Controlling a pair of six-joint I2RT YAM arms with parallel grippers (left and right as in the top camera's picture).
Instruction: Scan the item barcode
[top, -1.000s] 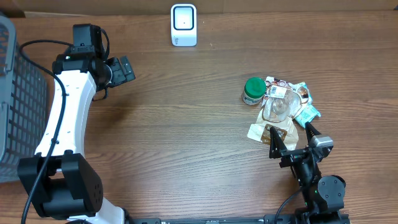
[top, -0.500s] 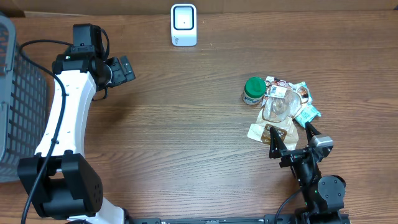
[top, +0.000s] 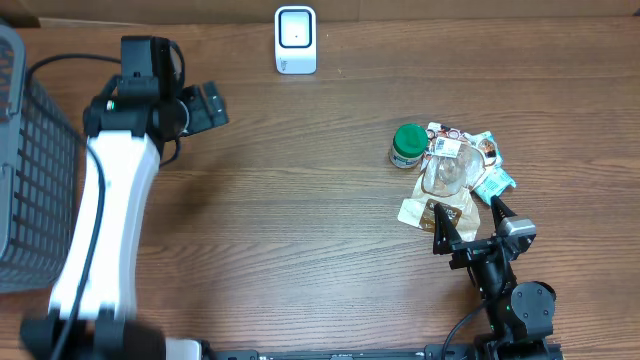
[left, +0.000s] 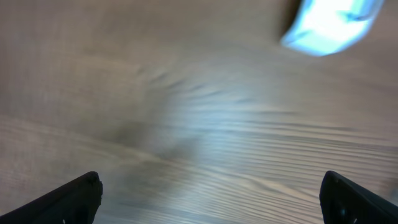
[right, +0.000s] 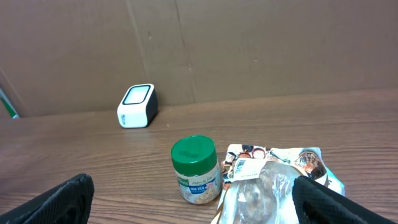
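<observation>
Ahead of the wide-open right pincer (top: 465, 208) stands the green-lidded jar (top: 407, 146); left pincer (top: 212, 106) gapes too.

The left arm (top: 108, 190) has swung since the earlier pictures. Its white link now lies straighter and is smeared with motion, as is its base. The left gripper (top: 212, 104) has shifted slightly up and right, toward the scanner (top: 296, 40). The left wrist view is blurred, and the pale shape at its top right is probably that scanner.
</observation>
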